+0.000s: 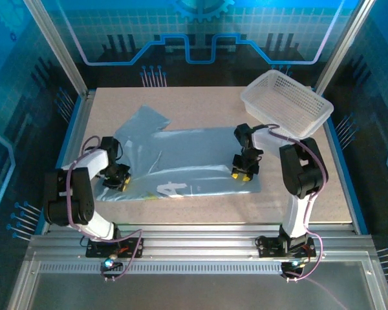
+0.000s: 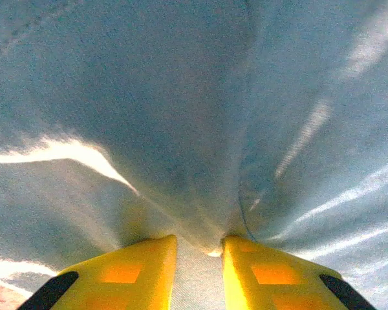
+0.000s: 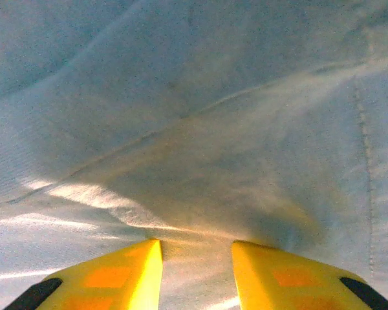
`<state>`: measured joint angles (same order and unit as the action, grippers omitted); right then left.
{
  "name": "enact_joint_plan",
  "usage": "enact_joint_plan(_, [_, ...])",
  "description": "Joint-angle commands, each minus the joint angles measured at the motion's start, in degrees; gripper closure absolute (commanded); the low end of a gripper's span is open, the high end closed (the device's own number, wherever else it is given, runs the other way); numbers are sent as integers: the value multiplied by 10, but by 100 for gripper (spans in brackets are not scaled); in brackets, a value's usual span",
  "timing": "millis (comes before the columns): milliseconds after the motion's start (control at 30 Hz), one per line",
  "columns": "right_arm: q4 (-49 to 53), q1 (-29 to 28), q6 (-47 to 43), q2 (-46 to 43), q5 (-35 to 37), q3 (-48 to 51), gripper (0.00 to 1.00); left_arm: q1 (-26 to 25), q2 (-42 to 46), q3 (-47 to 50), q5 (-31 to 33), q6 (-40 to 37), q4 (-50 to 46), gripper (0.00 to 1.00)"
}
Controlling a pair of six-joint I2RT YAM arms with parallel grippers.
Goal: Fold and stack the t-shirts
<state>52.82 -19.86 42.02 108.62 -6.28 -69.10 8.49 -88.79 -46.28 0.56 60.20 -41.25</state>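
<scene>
Left gripper (image 1: pixel 118 181) and right gripper (image 1: pixel 244 173) are each down at the shirt (image 1: pixel 181 152) by its near edge. Laying both ends flat is looking key here.

No word, brand or number is legible. The one printed mark is a white block-letter print (image 1: pixel 170 188) on the pale grey-blue t-shirt (image 1: pixel 194 152), close to its near edge where it lies on the surface (image 1: pixel 304 194). Only a creased fragment shows in the top view, too small to make out as letters. On the far backdrop (image 1: pixel 52 26) is part of a blue gear emblem (image 1: pixel 200 5), cut off by the frame.
</scene>
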Motion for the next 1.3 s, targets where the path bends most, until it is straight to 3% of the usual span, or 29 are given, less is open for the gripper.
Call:
enact_joint_plan(0, [21,-20,22,-19,-14,47,62,29,2,19,38,7,-39,73])
enact_joint_plan(167, [2,-23,23,-62,-6,42,59,29,26,-20,49,-20,-53,69])
enact_joint_plan(233, [-3,-13,11,-79,23,10,56,11,29,-78,63,-53,-55,65])
enact_joint_plan(333, [-29,13,-9,-85,80,-50,55,-8,-14,-189,36,-107,-36,60])
enact_joint_plan(500, [-80,51,-18,-9,175,-167,54,-25,-142,-360,-38,-162,25,56])
enact_joint_plan(733, [-82,68,-18,152,199,-345,55,-29,-303,-501,-101,-181,129,54])
enact_joint_plan(867, [-13,76,3,222,208,-427,57,-29,-365,-563,-121,-192,151,53])
enact_joint_plan(1267, [38,77,51,263,213,-437,59,-42,-437,-642,-66,-248,158,48])
